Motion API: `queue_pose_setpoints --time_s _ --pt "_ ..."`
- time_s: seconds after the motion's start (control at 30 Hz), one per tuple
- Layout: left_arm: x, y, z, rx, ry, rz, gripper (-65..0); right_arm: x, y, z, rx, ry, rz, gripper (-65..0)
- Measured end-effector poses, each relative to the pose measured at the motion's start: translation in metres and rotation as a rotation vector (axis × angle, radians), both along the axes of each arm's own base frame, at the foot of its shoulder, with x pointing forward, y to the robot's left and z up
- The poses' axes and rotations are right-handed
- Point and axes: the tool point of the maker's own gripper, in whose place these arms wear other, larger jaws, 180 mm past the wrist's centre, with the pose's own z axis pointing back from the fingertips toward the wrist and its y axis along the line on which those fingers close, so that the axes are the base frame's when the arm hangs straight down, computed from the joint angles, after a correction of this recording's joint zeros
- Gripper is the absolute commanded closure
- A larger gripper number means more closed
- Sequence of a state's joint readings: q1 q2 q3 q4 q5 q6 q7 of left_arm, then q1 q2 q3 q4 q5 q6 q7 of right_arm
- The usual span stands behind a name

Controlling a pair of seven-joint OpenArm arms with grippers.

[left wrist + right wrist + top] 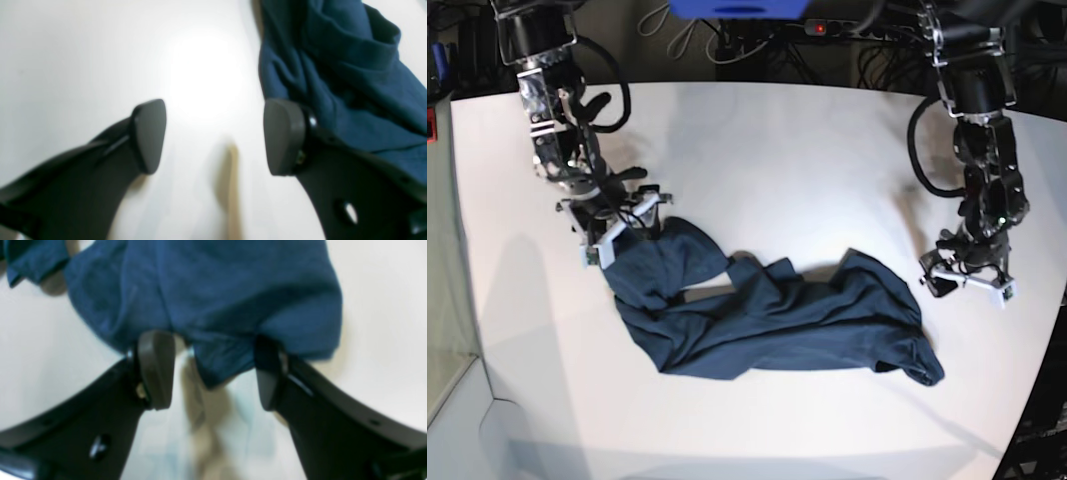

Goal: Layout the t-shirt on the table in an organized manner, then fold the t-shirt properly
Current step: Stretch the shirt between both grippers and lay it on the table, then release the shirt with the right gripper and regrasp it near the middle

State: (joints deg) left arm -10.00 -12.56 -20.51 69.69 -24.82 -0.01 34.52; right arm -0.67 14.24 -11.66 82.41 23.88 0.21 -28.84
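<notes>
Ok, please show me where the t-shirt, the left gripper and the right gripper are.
t-shirt [777, 320]: base view, middle of the crumpled cloth.
left gripper [215, 136]: left wrist view, gap between the open fingertips.
right gripper [215, 370]: right wrist view, gap between the fingertips.

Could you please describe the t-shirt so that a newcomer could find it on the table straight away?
Start with the large white table that fills the base view. Across its near half, between the two arms, lies the t-shirt, a dark navy cloth crumpled into a long, wrinkled band. It is the only soft, dark thing lying on the white top.
</notes>
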Motion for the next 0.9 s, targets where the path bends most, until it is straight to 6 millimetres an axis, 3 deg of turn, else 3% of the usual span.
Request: queue_pose_setpoints --time_s 0.1,0.2,0.33,0.4,0.57,0.63,0.77,0.9 --pt "-0.005 -0.002 -0.005 -0.009 0.015 -0.002 -44.5 0.003 -0.003 -0.002 -0.008 -0.003 -0.006 -25.4" --pt "-0.008 -0.003 -0.009 -0.005 0.027 -0.006 -44.5 0.002 -0.007 -0.004 -0.016 0.003 -0.009 0.0" --pt "-0.014 -0.019 -0.018 -0.035 0.031 -0.010 -44.5 -0.009 0.001 0.008 -0.010 0.004 0.020 -1.6" --pt "-0.020 -0.033 -0.026 -0.055 0.028 -0.016 -44.5 -0.014 0.001 0.026 -0.026 -0.032 0.055 0.0" --pt "-0.025 -0.040 -0.028 -0.072 0.027 -0.016 -44.4 0.010 -0.003 0.113 -0.031 -0.274 0.070 0.0" --pt "-0.033 -0.050 -0.028 -0.080 0.022 -0.027 -44.4 0.016 -0.018 0.138 -0.043 -0.348 0.032 0.0" --pt "-0.044 -0.061 -0.025 -0.073 0.027 -0.055 -44.4 0.024 -0.045 0.153 -0.064 -0.348 -0.034 0.0" --pt "-0.040 -0.094 -0.027 -0.080 0.032 -0.145 -44.4 0.052 -0.081 0.198 -0.083 -0.475 -0.131 0.0"
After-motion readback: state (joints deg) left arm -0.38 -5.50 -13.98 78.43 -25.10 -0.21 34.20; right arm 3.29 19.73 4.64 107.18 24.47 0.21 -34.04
